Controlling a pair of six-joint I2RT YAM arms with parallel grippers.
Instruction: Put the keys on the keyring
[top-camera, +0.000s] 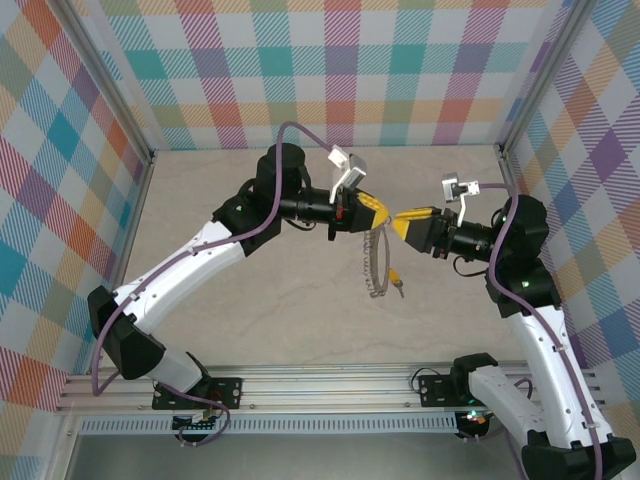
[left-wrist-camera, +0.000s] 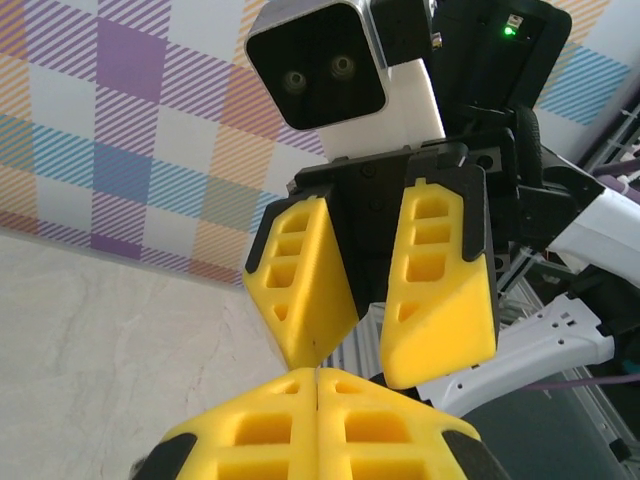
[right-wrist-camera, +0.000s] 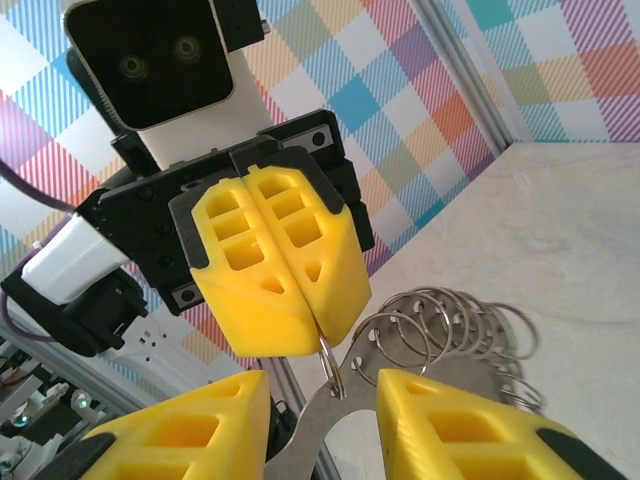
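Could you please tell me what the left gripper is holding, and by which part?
The keyring, pinched by one small wire loop on its rim between the shut fingers of the left gripper.

Premises are presenting as a robotics laboratory test cell. Multicoloured checked fabric panels (top-camera: 340, 70) are enclosing the pale marbled tabletop (top-camera: 300, 330) on its left, far and right sides. A slotted silver aluminium rail (top-camera: 330, 380) is running along its near edge, carrying two white-and-black jointed robot arms (top-camera: 190, 265) bolted side by side.

Plaid walls (top-camera: 350, 70) — pale tabletop (top-camera: 280, 320)
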